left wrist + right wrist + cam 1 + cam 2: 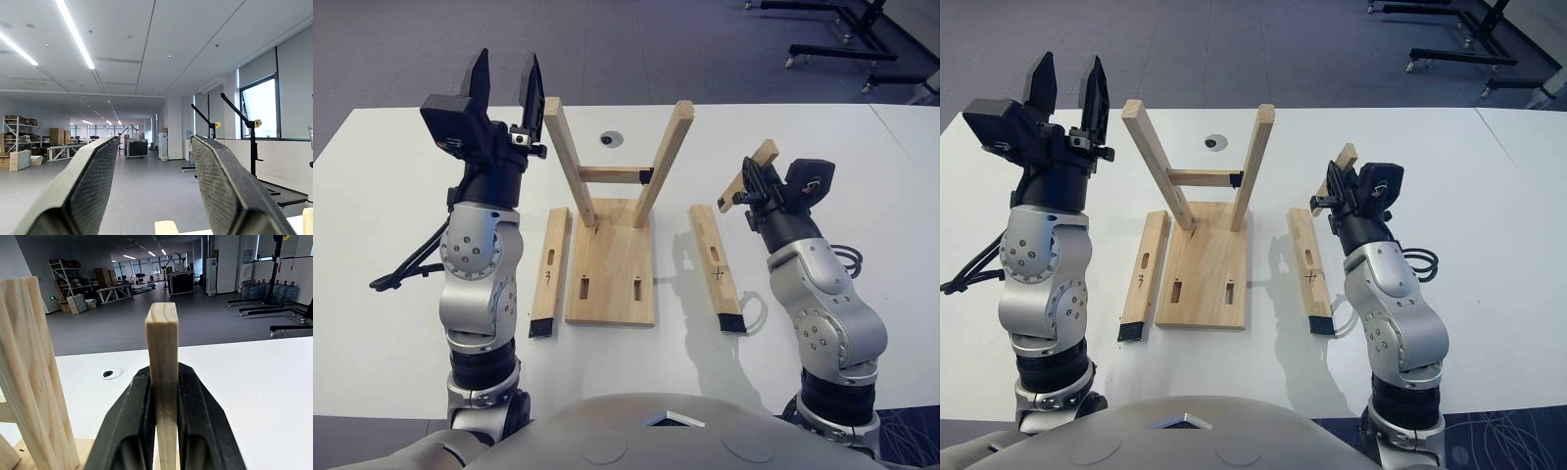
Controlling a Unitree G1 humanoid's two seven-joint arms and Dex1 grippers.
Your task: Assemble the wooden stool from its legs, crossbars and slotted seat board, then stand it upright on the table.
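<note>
Stage: assembly is judged about half done, and the stool is not yet standing.
Seat board: the seat board (612, 294) lies flat mid-bench, and its two near slots are unfilled.
Fitted parts: two upright legs (570, 162) stand at the board's far end, leaning apart towards their tops. A fitted crossbar (607, 175) joins them.
Loose parts: one loose leg (550, 269) lies just left of the board and a second loose leg (716, 264) lies to its right. Both are flat on the bench (862, 245) with the mortise facing up.
Right tool: the right tool (751, 188) is closed on the second crossbar (163, 347) and holds it above the bench, right of the board.
Left tool: the left tool (507, 67) is partly open and holds nothing. It is raised beside the top of the left upright leg.
Step in hand: judged to be bringing the held crossbar to the second pair of legs.
Next move: probably seat the crossbar end squarely in the mortise of the right-hand loose leg. The left tool is free to steady or fetch the other leg.
Caution: a tilted crossbar may jam at the mortise.
</note>
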